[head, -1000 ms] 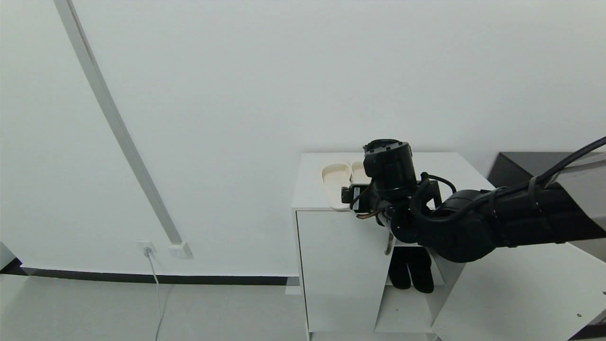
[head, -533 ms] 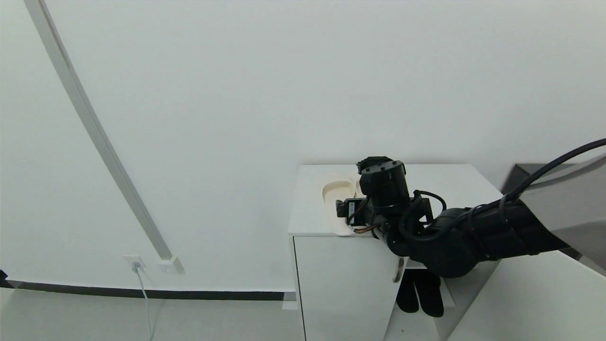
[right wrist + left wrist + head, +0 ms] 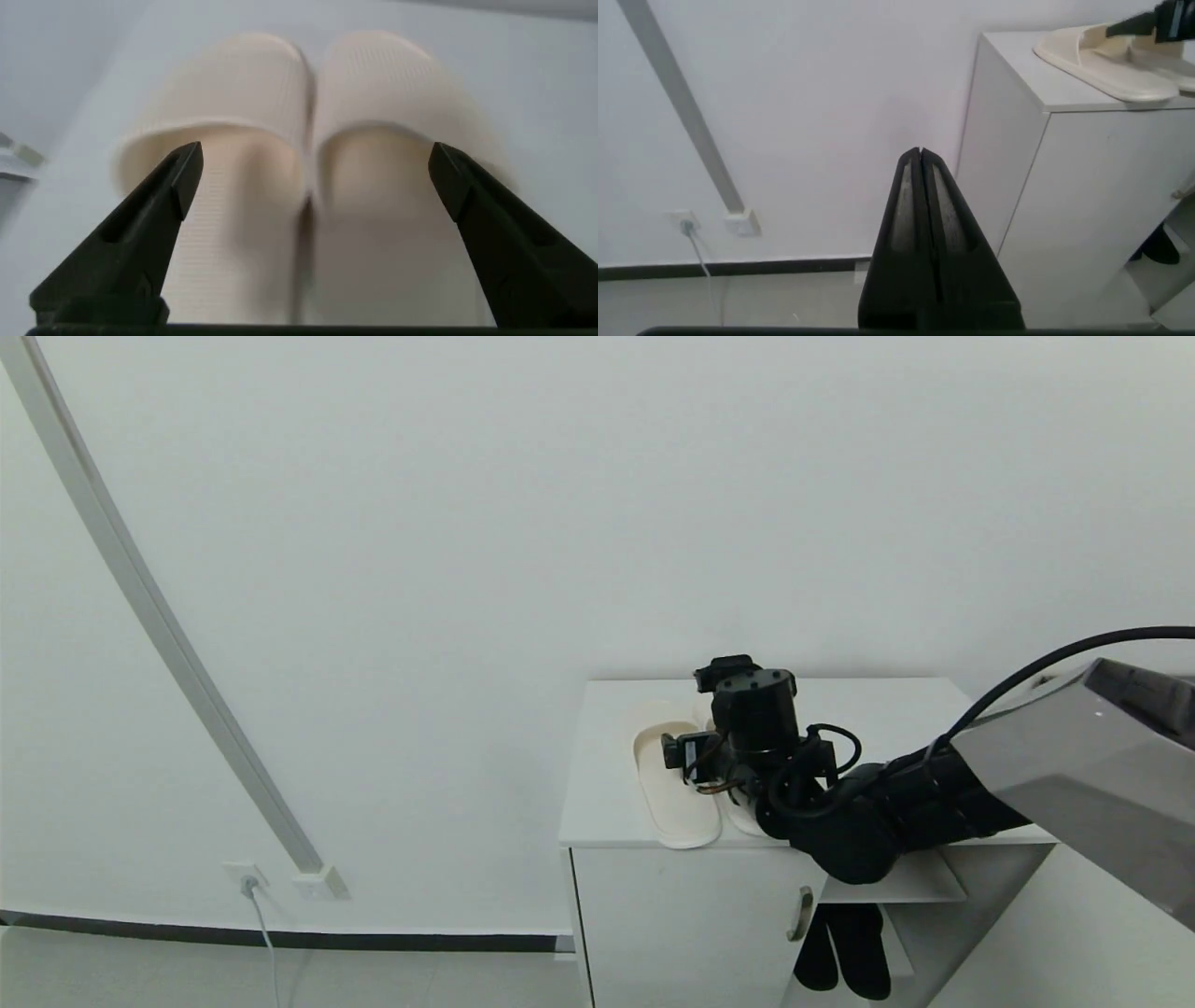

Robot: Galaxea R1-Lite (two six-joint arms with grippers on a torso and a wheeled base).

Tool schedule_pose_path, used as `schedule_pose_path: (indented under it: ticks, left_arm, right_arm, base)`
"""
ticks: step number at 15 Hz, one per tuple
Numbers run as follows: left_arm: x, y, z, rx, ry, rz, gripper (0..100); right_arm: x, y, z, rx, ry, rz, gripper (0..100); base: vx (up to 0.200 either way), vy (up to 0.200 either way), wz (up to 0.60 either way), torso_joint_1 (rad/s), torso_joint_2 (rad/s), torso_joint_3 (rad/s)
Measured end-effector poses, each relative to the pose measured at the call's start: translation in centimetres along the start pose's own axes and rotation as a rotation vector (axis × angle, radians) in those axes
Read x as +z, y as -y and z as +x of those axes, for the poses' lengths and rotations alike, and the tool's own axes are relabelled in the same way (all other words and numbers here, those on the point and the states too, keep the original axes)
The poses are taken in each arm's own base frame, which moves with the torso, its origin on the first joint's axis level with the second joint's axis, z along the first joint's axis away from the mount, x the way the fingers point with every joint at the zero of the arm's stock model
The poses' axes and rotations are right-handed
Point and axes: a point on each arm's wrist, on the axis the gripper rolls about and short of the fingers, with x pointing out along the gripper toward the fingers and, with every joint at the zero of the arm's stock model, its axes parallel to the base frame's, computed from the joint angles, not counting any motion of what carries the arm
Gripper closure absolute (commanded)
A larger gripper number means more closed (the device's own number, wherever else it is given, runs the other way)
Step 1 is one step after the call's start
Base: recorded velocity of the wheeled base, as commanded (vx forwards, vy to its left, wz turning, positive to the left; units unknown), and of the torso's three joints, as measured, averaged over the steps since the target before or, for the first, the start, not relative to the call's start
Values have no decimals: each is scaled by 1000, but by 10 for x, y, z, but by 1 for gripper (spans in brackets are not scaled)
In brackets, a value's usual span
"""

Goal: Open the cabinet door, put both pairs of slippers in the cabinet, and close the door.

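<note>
Right gripper [image 3: 315, 157]: fingers spread wide, nothing between them touched yet. It hangs just above the cabinet top [image 3: 597, 775].

Cream slippers [image 3: 677, 793]: 1 pair, side by side and touching, flat on the cabinet top. They lie directly ahead of and under the right gripper. Long axes run along the gripper's line of reach, heels toward it and straps away from it. The 2 fingers stand outside the pair, 1 on each flank, so the spread spans both slippers across their width.

Judgement: closing here should meet only air. The right arm is far the nearer.

Left gripper [image 3: 921, 159]: fingers pressed together, holding nothing. It sits higher than the cabinet top, well apart from the cabinet's side, with the cream slippers ahead of it and to the right.

Black slippers [image 3: 845, 952]: already on a shelf inside, below the right gripper. Door [image 3: 1046, 952] stands open.
</note>
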Motion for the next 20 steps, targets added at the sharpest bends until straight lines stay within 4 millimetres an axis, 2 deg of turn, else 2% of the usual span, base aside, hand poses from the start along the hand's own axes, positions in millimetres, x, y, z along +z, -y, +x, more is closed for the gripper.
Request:
schedule_pose_path:
  ticks: [10, 11, 20]
  left_arm:
    - [0, 0, 0, 2, 0, 0, 100]
    - [0, 0, 0, 2, 0, 0, 100]
    - [0, 0, 0, 2, 0, -1, 100]
  right_arm:
    - [-4, 1, 42, -4, 27, 18, 0]
    - [-5, 2, 44, -5, 27, 19, 100]
    - [-6, 2, 45, -8, 23, 17, 100]
  base:
    - [0, 0, 0, 0, 0, 0]
    - [0, 0, 0, 0, 0, 0]
    - [0, 0, 0, 0, 0, 0]
